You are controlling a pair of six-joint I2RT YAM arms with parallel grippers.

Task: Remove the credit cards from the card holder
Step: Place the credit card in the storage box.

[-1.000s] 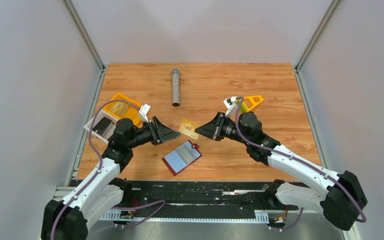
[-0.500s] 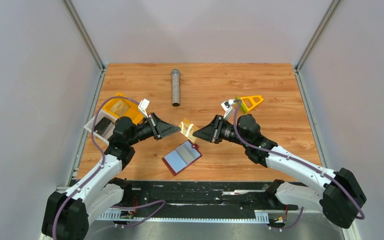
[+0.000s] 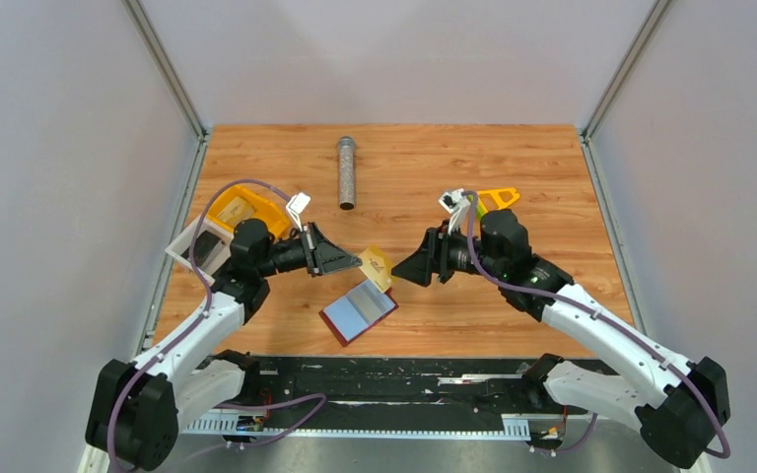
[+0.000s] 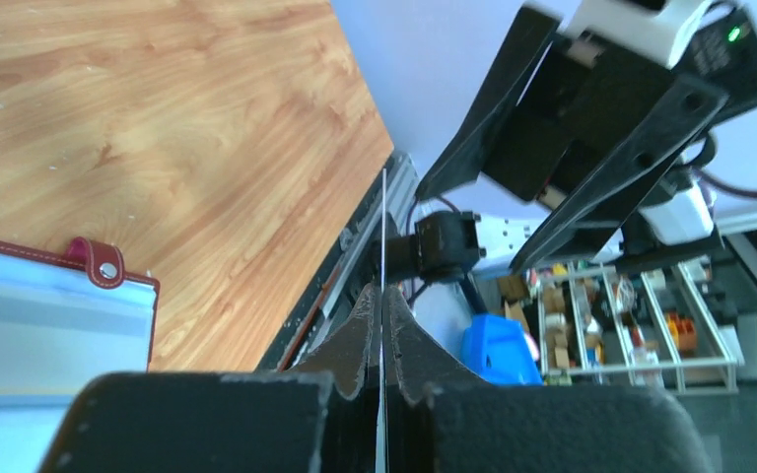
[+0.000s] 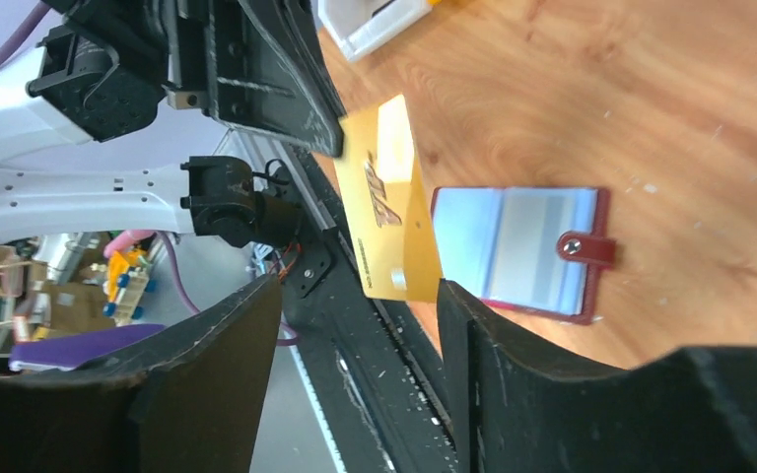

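Handover near dark-red card holder (image 3: 358, 310): left claw (image 3: 354, 261) now clamped on tan-gold credit card (image 3: 376, 266), right claw (image 3: 401, 269) apart; one card out

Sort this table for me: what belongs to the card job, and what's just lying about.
Job: tan-gold flat card, pinched in the left tool; open dark-red folding card holder; right tool, open.
Lying about: grey metal cylinder; orange triangular piece; yellow tray; white tray.
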